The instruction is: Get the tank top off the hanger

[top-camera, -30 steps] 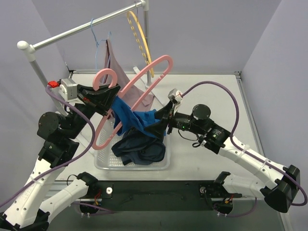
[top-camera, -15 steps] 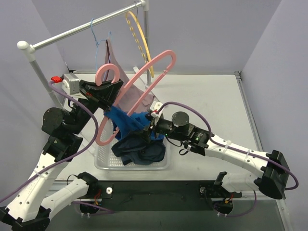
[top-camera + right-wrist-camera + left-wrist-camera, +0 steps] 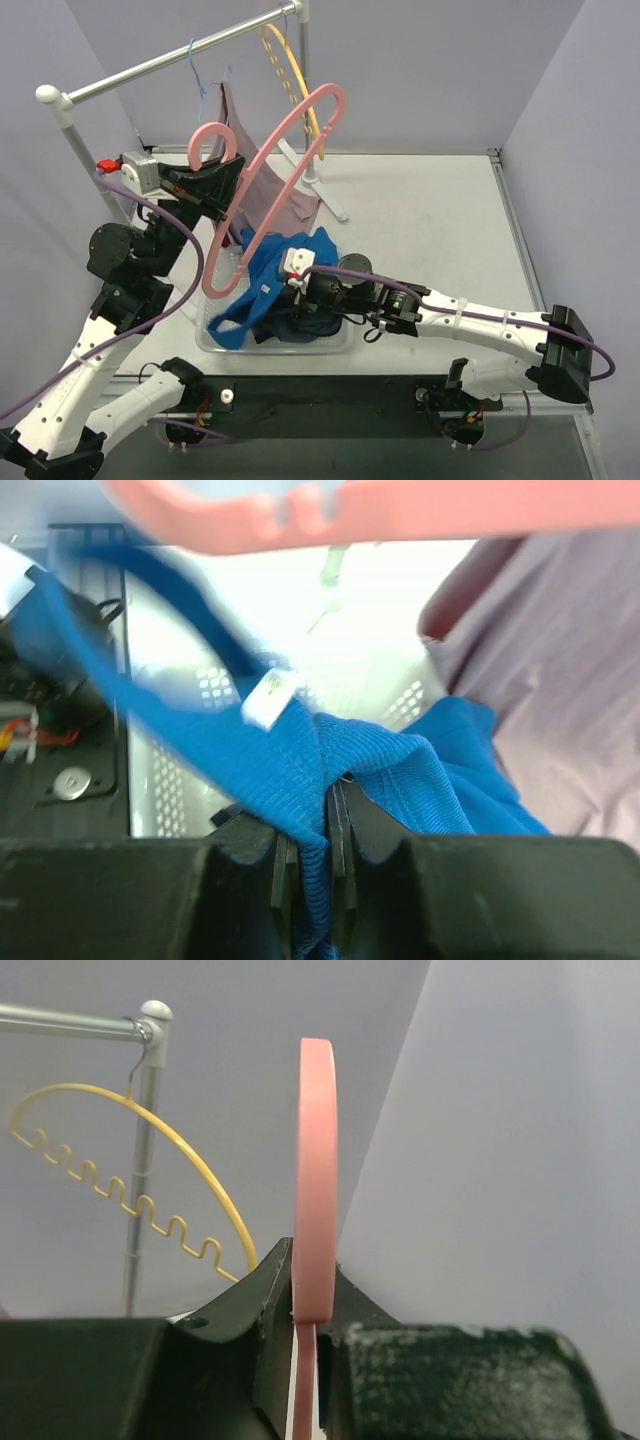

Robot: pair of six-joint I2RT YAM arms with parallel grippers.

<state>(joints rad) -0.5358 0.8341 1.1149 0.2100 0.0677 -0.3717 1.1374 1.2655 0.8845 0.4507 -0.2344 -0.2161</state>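
My left gripper is shut on a pink hanger near its hook and holds it tilted above the basket. In the left wrist view the hanger stands edge-on between the closed jaws of that gripper. The blue tank top is bunched over the basket below the hanger. One strap loop trails by the hanger's lower end; whether they touch I cannot tell. My right gripper is shut on the tank top; in the right wrist view its ribbed fabric is pinched between the jaws, under the hanger.
A white perforated basket at the table's near edge holds dark blue clothes. Behind it a metal rail carries a mauve garment on a thin blue hanger and a yellow wire hanger. The rack's white foot rests on the table.
My right gripper has moved left and nearer, come down and shut on the tank top over the basket. The left gripper has tipped the hanger more upright.
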